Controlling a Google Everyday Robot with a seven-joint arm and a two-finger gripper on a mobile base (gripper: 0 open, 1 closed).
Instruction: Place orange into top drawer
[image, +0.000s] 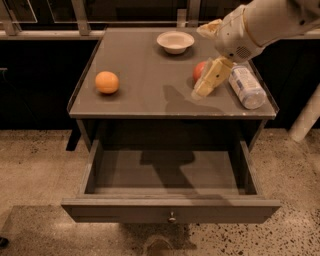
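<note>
The orange (107, 82) sits on the left side of the grey table top (150, 75). The top drawer (170, 210) is pulled open below the table top, and its inside is bare; a round metal knob (172, 217) is at the centre of its front panel. My gripper (204, 86) hangs over the right part of the table top, pointing down and to the left. It is just in front of a red apple (199, 71) and far to the right of the orange. It holds nothing that I can see.
A white bowl (175, 41) stands at the back of the table. A clear plastic bottle (246, 86) lies on its side at the right edge. A dark railing runs behind the table. A speckled floor surrounds it.
</note>
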